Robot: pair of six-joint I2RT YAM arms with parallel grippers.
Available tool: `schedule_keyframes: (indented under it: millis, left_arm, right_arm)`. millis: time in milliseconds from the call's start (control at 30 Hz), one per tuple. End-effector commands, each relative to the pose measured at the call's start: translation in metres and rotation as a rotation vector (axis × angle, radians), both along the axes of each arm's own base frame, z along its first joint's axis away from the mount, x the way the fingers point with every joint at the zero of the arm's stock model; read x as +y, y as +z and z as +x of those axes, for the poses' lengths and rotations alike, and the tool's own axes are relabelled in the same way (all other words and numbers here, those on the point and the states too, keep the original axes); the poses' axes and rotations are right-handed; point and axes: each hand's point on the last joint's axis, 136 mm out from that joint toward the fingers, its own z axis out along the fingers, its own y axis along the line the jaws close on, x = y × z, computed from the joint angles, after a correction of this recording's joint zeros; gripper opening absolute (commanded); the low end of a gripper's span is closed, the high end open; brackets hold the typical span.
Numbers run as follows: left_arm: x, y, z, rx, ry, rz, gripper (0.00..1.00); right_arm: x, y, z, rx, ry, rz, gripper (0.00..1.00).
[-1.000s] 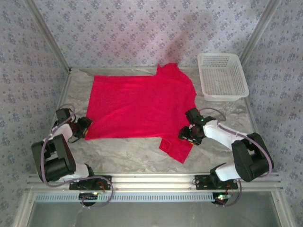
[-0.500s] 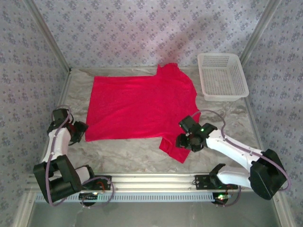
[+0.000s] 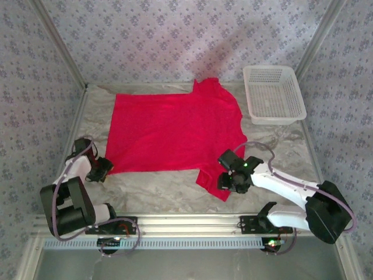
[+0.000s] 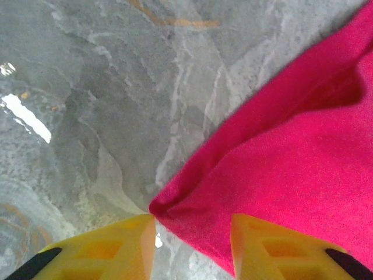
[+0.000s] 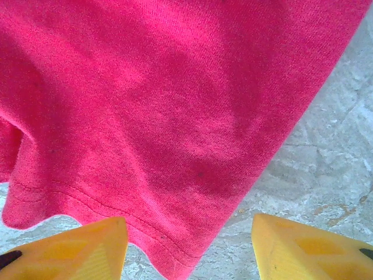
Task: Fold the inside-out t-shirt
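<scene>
I see the inside-out t-shirt (image 3: 169,131) spread flat mid-tabletop (image 3: 157,188). The left claw (image 4: 192,230) gapes at the shirt's 8 o'clock corner, with the cloth tip between its jaws. The right claw (image 5: 189,236) has its jaws wide apart over the sleeve hem at 5 o'clock.

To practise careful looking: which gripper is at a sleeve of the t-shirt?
The right gripper: it is open astride the near sleeve. The left gripper is open at the t-shirt's bottom corner, not a sleeve.
</scene>
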Motion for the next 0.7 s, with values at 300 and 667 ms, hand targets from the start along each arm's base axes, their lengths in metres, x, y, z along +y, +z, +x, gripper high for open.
schedule_keyframes:
  millis: [300,667]
  left_arm:
    - [0.007,0.0,0.017,0.004,-0.007,0.046,0.0]
    - [0.01,0.021,0.017,-0.007,-0.041,0.08,0.0]
  right_arm:
    - [0.015,-0.011,-0.037,0.107,0.047,0.042,0.6]
    - [0.02,-0.042,-0.013,0.066,0.036,-0.028,0.27]
